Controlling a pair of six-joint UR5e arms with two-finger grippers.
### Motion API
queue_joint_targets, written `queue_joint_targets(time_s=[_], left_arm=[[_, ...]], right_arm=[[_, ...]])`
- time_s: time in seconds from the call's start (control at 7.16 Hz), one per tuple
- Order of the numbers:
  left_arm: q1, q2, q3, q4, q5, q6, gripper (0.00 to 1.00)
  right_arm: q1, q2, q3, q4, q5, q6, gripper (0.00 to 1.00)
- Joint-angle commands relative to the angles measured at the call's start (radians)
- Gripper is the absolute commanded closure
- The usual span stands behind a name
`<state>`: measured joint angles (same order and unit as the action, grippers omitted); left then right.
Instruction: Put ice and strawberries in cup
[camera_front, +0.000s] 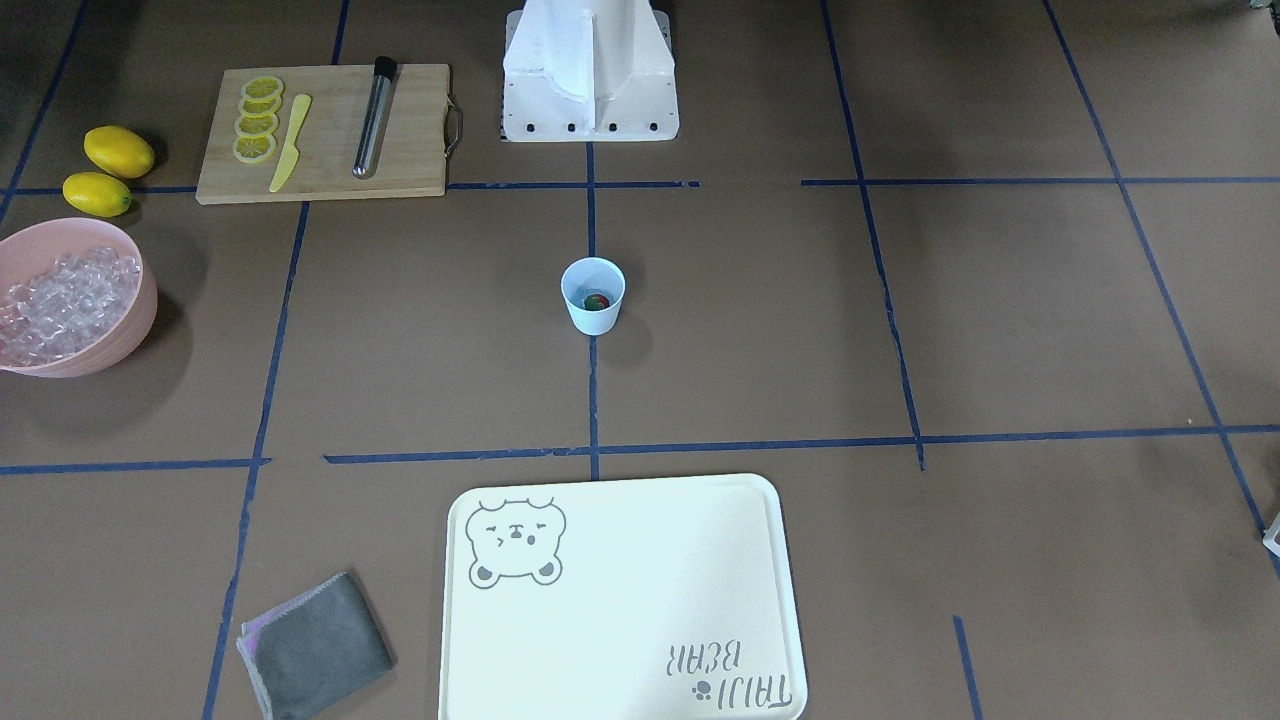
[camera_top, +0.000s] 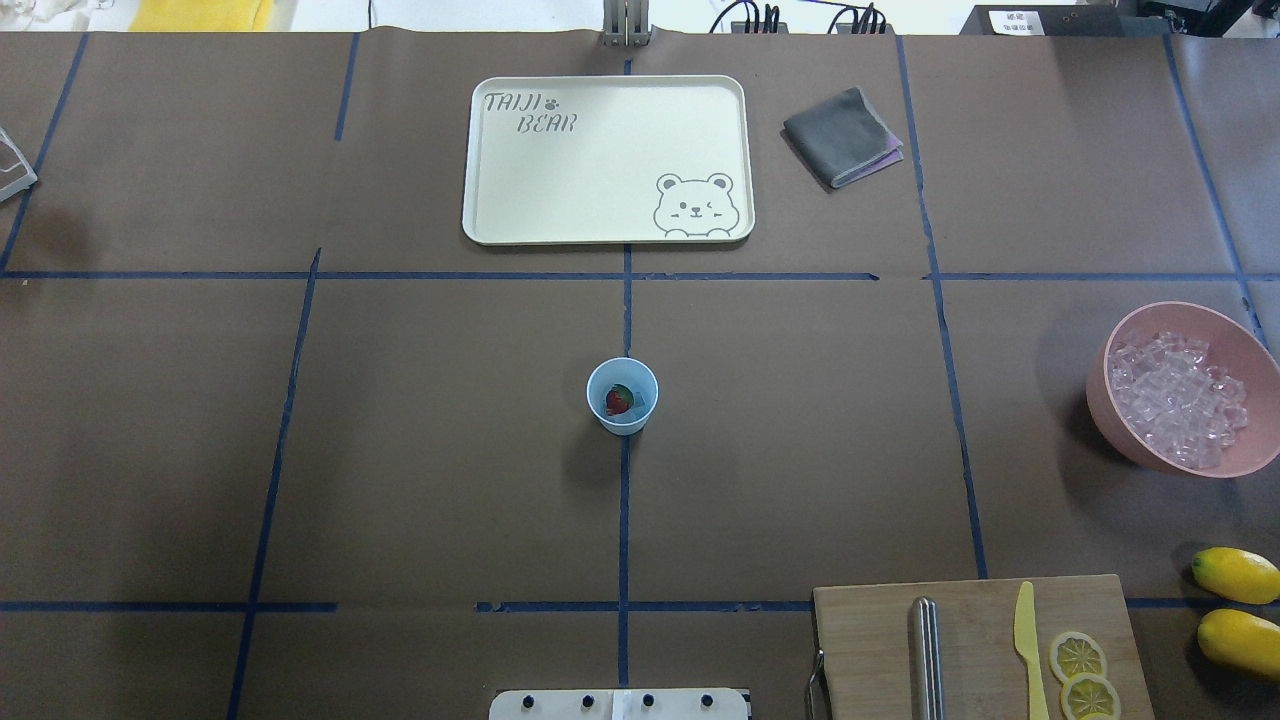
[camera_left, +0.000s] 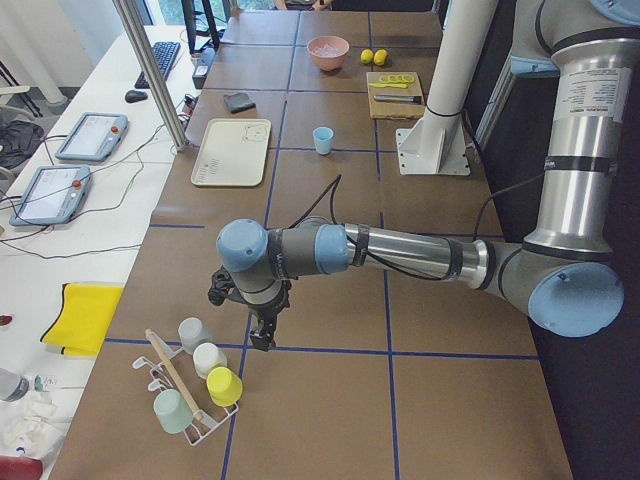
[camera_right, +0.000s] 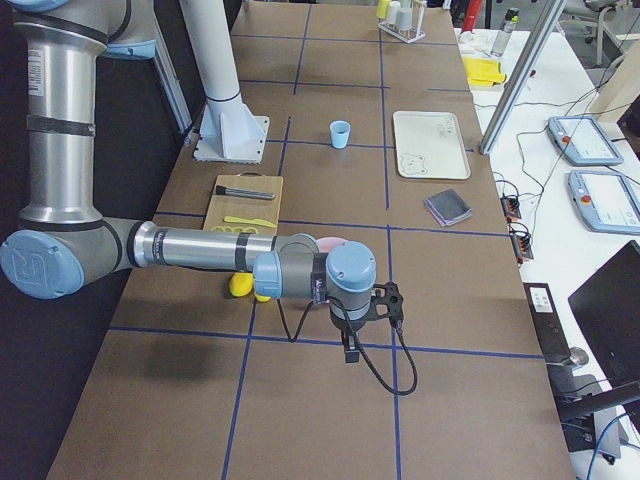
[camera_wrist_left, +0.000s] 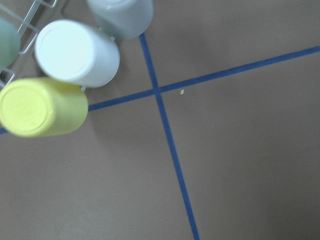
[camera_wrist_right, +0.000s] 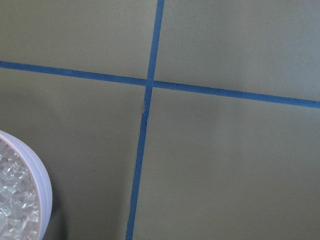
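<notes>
The pale blue cup (camera_front: 593, 296) (camera_top: 622, 396) stands upright at the middle of the table, with a red strawberry (camera_front: 598, 301) (camera_top: 619, 400) lying in its bottom. The ice (camera_front: 65, 295) (camera_top: 1178, 398) fills a pink bowl (camera_top: 1240, 350) on the robot's right side; its edge shows in the right wrist view (camera_wrist_right: 12, 210). My left gripper (camera_left: 262, 335) hangs over the table's left end, beside a rack of cups (camera_left: 200, 385). My right gripper (camera_right: 350, 352) hangs over the right end, past the bowl. Both appear only in the side views, so I cannot tell whether they are open or shut.
A cream tray (camera_top: 608, 160) and a grey cloth (camera_top: 842, 135) lie on the far side. A wooden board (camera_top: 975, 645) with lemon slices, a yellow knife and a metal rod sits near the robot's base, two lemons (camera_top: 1238, 600) beside it. Upturned cups (camera_wrist_left: 75, 55) show under the left wrist.
</notes>
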<state>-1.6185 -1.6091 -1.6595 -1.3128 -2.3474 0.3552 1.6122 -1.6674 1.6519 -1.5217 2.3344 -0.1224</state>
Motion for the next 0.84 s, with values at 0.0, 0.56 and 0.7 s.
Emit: queue_joint_targets(time_s=[0.0,0.56,0.7], left_arm=[[-0.021,0.035,-0.008,0.0,0.002,0.004,0.0],[-0.021,0.07,-0.022,-0.068,0.002,0.004,0.0],[-0.021,0.07,-0.026,-0.065,0.016,0.004,0.0]], right_arm=[[0.0,0.0,-0.001,0.0,0.002,0.003,0.01],[0.0,-0.008,0.006,-0.002,0.0,0.004,0.01],[0.0,-0.009,0.006,-0.002,0.0,0.006,0.01]])
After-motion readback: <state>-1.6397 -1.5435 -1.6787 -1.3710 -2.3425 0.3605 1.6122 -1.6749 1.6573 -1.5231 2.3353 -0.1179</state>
